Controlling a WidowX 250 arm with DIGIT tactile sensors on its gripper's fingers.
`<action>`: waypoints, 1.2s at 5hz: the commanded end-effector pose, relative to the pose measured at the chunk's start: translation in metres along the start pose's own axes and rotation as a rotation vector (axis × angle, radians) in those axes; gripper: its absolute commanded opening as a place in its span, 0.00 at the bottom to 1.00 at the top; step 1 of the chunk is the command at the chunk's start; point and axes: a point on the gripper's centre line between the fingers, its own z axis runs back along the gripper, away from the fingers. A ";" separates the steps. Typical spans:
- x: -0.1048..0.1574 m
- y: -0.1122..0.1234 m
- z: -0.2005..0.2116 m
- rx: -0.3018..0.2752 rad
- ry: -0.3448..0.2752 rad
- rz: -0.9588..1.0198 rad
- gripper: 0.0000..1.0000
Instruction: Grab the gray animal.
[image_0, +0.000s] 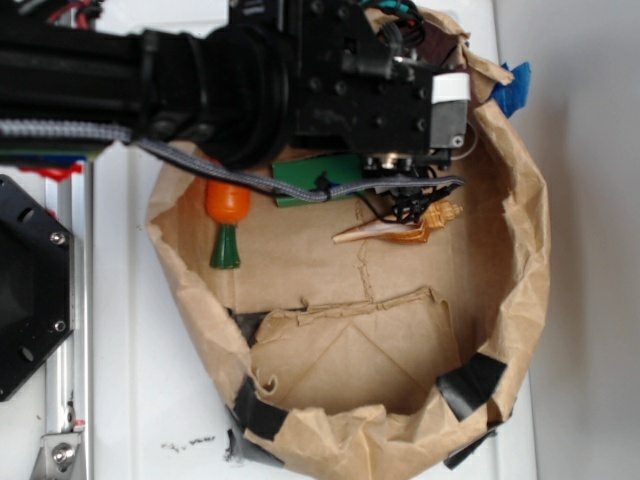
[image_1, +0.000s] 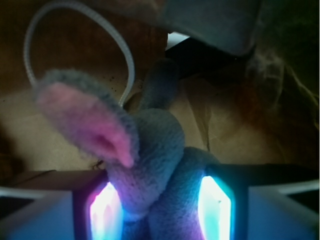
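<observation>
In the wrist view the gray animal (image_1: 160, 145), a soft dark-gray plush, fills the gap between my gripper's (image_1: 161, 210) two glowing pads (image_1: 216, 207). Both pads press against its body. A pink-lined ear (image_1: 85, 112) sticks out to the left, and a thin white cord loop (image_1: 127, 60) arcs above it. In the exterior view my gripper (image_0: 405, 185) points down into the far right part of the brown paper bag (image_0: 520, 250). The arm hides the plush there.
Inside the bag lie an orange carrot with a green top (image_0: 227, 210), a green rectangular block (image_0: 315, 178) partly under the arm, and a tan spiral seashell (image_0: 400, 230) just below the gripper. The crumpled bag walls, patched with black tape (image_0: 470, 382), ring the space.
</observation>
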 end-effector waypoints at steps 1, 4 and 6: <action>0.004 -0.005 0.025 -0.063 -0.052 -0.004 0.00; -0.024 -0.015 0.112 -0.320 -0.199 -0.075 0.00; -0.020 -0.013 0.106 -0.317 -0.171 -0.076 0.00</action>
